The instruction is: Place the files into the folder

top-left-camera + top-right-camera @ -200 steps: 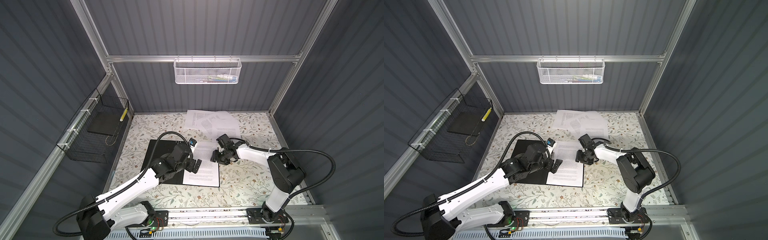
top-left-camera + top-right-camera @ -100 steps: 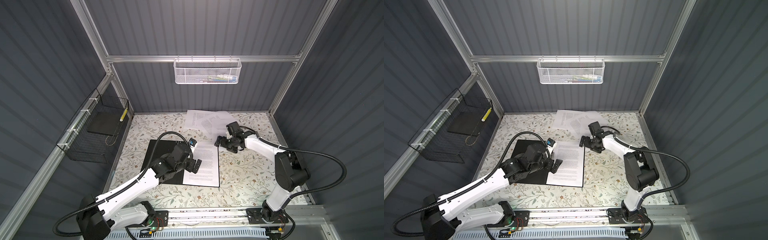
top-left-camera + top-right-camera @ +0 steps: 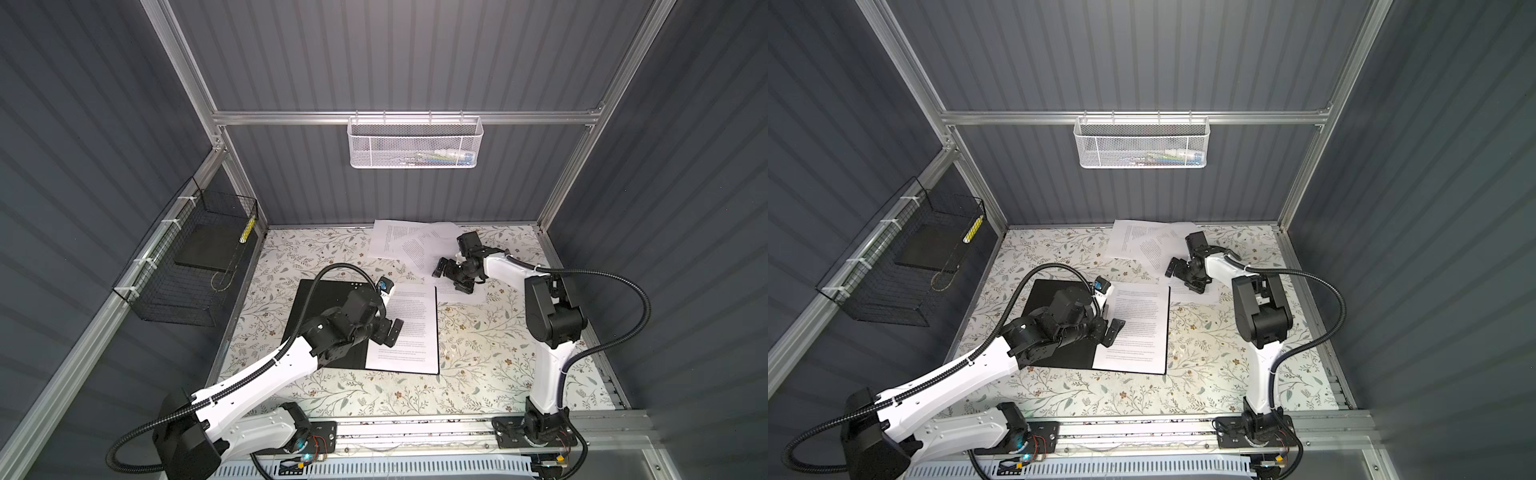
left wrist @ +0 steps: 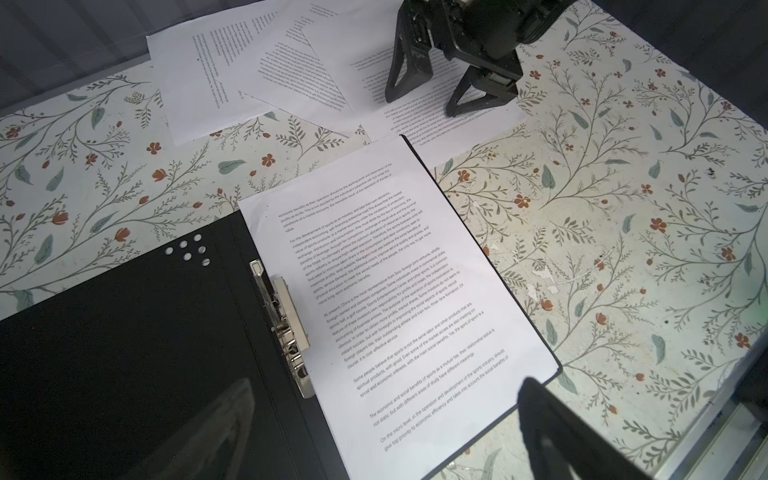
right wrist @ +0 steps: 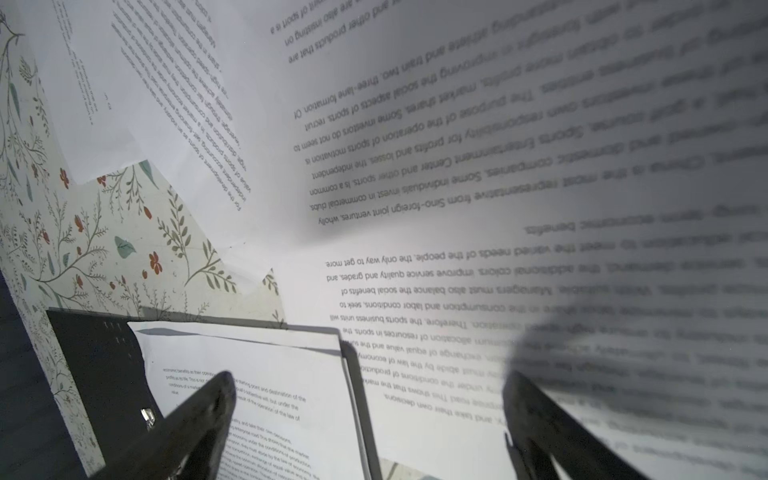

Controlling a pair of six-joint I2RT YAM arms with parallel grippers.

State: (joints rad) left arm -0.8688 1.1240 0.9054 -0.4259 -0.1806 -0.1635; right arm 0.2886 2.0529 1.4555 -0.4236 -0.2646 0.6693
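Progress looked partial to you: at least one printed sheet [image 4: 399, 299] lay flat on the right half of the open folder [image 4: 124, 353], beside its metal spine clip [image 4: 286, 328]. Several loose sheets [image 3: 390, 241] lay overlapped at the back of the floral table [image 3: 478, 357]. Your right gripper [image 3: 451, 277] stood spread wide and empty over the nearest loose sheet [image 4: 415, 124], just beyond the folder's far corner. Your left gripper [image 4: 384, 388] hung open above the folder, holding nothing. The paper was thin, white and densely printed.
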